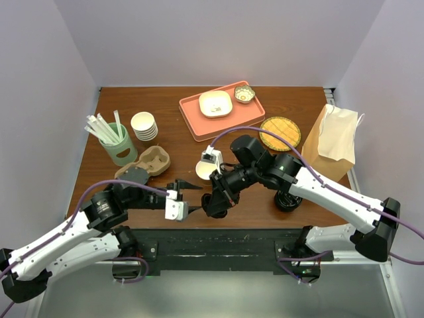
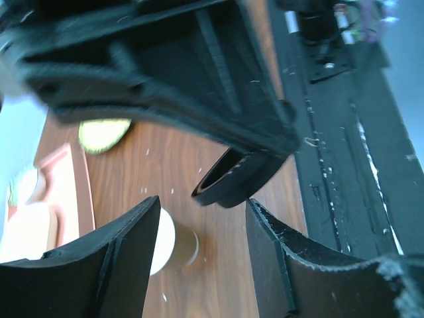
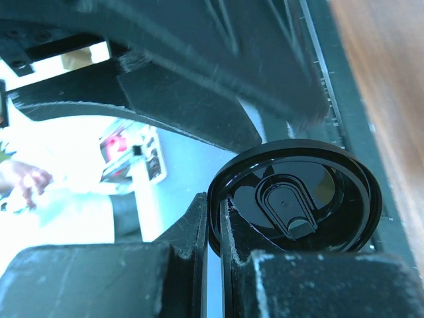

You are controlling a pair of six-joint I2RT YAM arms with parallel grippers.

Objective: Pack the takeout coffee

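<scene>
No lidded takeout coffee shows. One open paper cup (image 1: 206,169) stands near the table's middle; in the left wrist view the cup (image 2: 169,242) is beyond the left finger. My right gripper (image 1: 213,206) hovers in front of it near the table's front edge, shut on the rim of a round black lid (image 3: 295,199); its tips (image 3: 215,207) pinch the rim edge-on. My left gripper (image 1: 191,197) is just left of the right one, open and empty. In its own view the left gripper (image 2: 203,213) frames wood and part of the cup, with the held lid (image 2: 235,182) just past the fingertips.
A brown paper bag (image 1: 334,139) stands at the right edge. A salmon tray (image 1: 195,119) with dishes is at the back. A cup stack (image 1: 144,126), a green straw holder (image 1: 116,144) and a pulp carrier (image 1: 149,162) are at the left. A black round piece (image 1: 288,201) sits under the right arm.
</scene>
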